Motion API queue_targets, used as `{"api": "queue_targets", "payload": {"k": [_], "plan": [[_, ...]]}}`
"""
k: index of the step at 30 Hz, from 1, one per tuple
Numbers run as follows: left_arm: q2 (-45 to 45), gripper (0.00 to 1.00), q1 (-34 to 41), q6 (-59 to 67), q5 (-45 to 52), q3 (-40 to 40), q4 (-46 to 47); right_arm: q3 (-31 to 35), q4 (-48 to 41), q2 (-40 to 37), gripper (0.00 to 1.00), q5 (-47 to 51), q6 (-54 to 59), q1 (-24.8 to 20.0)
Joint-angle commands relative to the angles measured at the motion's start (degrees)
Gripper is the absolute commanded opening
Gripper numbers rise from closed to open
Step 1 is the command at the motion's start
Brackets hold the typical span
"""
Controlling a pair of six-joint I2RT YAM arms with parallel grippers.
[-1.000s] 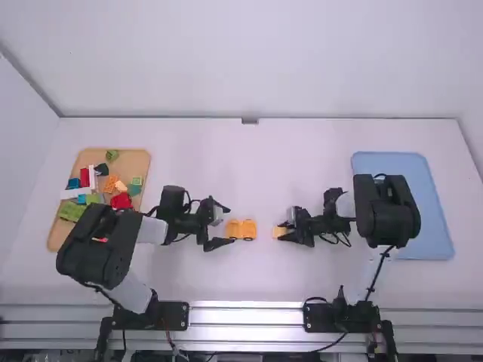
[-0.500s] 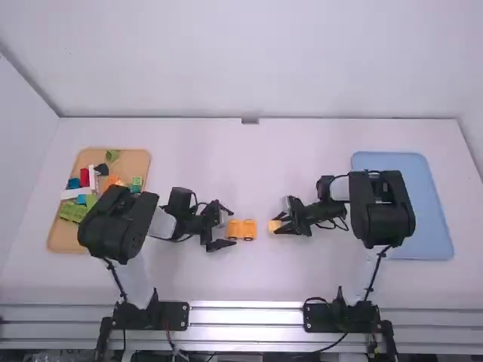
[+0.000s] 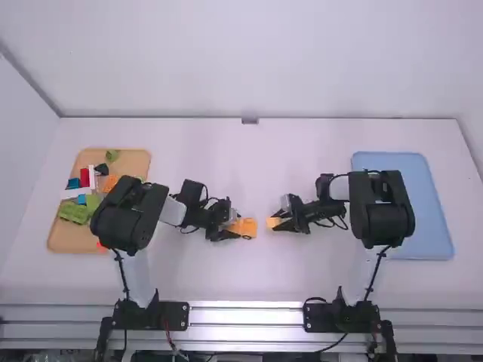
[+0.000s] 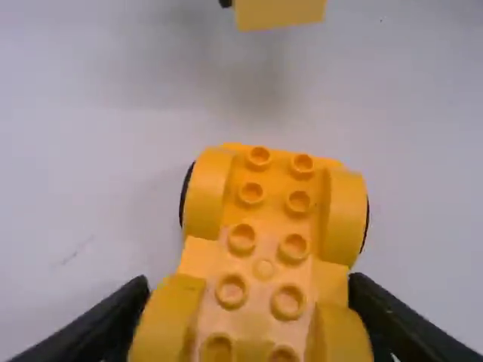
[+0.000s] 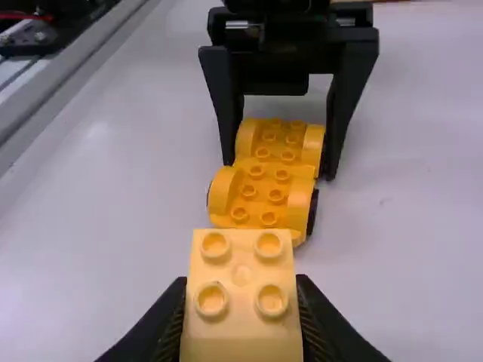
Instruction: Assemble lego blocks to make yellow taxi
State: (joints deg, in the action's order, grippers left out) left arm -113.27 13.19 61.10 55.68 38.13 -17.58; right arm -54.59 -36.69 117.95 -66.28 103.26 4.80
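L gripper (image 3: 237, 226) is closing on the yellow car base (image 4: 278, 177), 1 finger at each side at the end nearer the L arm, the fingers parted by approx. the base's width. The base sits upright on the white table (image 3: 226, 279) near the middle, studs up, w/ black wheels (image 4: 367, 226) showing at the other end. R gripper (image 3: 276, 223) has its 2 fingers closed on opp. sides of a paler yellow 2x2 block (image 5: 241, 294) (all 4 studs showing), held above the table just beyond the base's free end, block & base apart. Over on the L side, a tan tray (image 3: 134, 160) holds mixed blocks, incl. a green block (image 3: 73, 212), a red block (image 3: 84, 177) & a white block (image 3: 75, 193). A blue tray (image 3: 432, 226) lies on the R side of the table, partly behind the R arm.
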Motion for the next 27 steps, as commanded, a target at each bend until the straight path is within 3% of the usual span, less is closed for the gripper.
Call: {"api": "queue_targets", "payload": {"k": [1,2,4,14,20,27], "plan": [[-1.11,0.57,0.31,1.29,-2.1,-1.42,-1.16,-1.66,1.51,-1.55,0.25,-1.14,-3.37,1.4],[-1.11,0.44,0.31,1.22,-2.38,-1.68,-2.25,-2.1,3.06,-1.55,0.25,-0.63,-6.34,1.97],[-1.16,0.32,0.26,-1.75,-2.82,-1.79,-5.07,-3.02,7.23,-1.53,0.25,1.4,-14.03,3.82],[-2.93,0.32,0.26,-4.37,-3.65,2.93,-5.11,-3.52,22.18,-1.55,0.24,3.78,-28.92,8.07],[-8.87,0.33,0.31,-5.44,-3.69,10.27,-0.42,-3.52,24.87,-1.55,0.24,3.34,-30.69,8.07],[-10.43,0.36,0.31,-6.86,-3.69,13.46,3.48,-3.52,29.11,-1.53,0.22,7.63,-36.33,9.97]]}}
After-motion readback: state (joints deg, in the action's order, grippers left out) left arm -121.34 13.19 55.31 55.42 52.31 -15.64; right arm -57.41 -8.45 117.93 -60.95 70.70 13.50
